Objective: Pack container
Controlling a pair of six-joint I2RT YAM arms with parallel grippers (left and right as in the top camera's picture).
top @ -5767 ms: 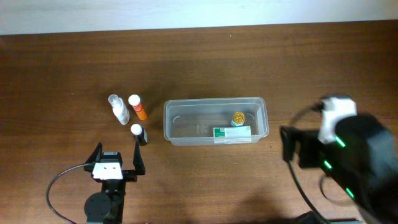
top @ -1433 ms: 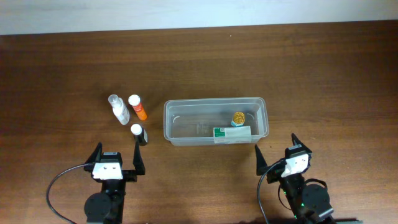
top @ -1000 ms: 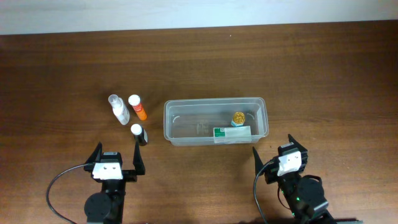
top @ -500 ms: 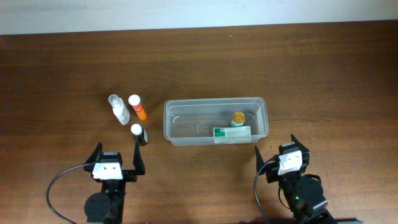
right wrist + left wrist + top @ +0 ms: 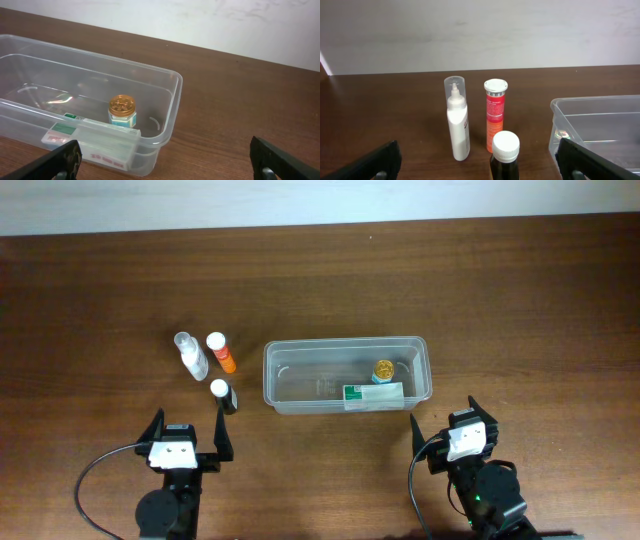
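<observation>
Top-down overhead, low wrists, shared container (image 5: 300, 380)

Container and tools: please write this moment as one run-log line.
container: holds gold-lid jar, green-white box | outside, upright: spray bottle, orange tube, dark bottle | left tool: open, empty | right tool: open, empty

I can't read a single word from here. The orange tube with the white cap (image 5: 495, 120), left of the clear plastic rectangular tub (image 5: 169, 117), carries fine print too small to make out. The white-and-green flat box (image 5: 92, 142) inside that tub bears a label, equally illegible.
</observation>
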